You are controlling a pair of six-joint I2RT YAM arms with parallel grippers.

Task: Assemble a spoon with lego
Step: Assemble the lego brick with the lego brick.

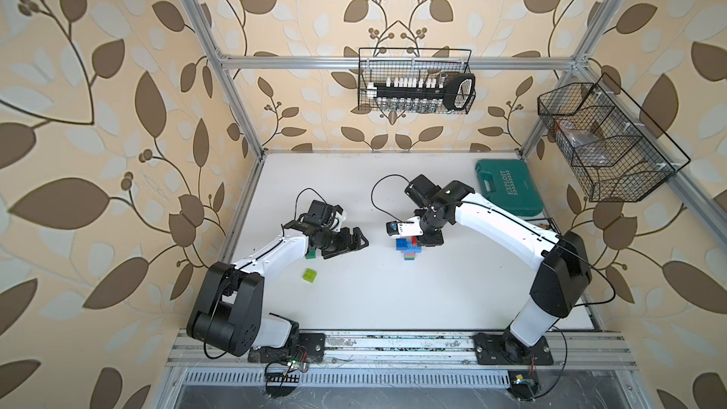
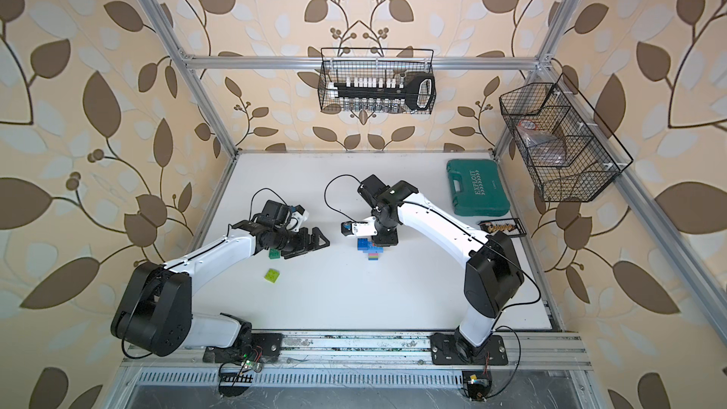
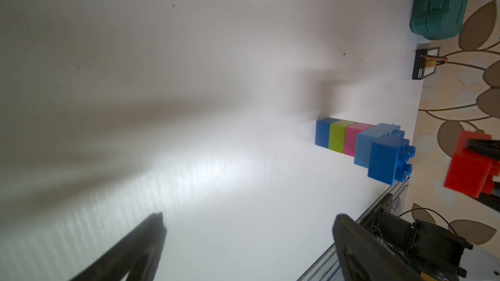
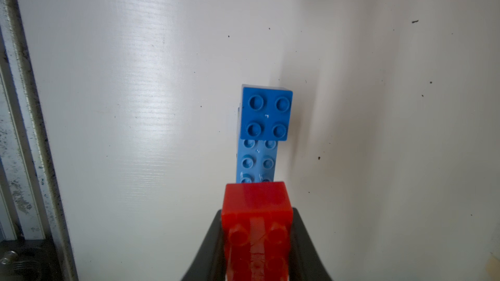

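- Two loose bricks lie on the table (image 1: 393, 300) by my left arm: a dark green brick (image 1: 311, 254) just beside my left gripper (image 1: 346, 243), and a lime brick (image 1: 310, 275) nearer my base.
- My left gripper gapes wide, holding nothing.
- My right gripper (image 4: 257, 239) is clamped on a red brick (image 4: 256, 201), over the head of the spoon (image 1: 409, 250).
- The spoon stands upright mid-table, its stem blue, lime, pink.

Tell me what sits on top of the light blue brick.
A blue brick sits on one end of the light blue brick; middle studs are bare. The right claw holds a red brick above the other end, hiding those studs.
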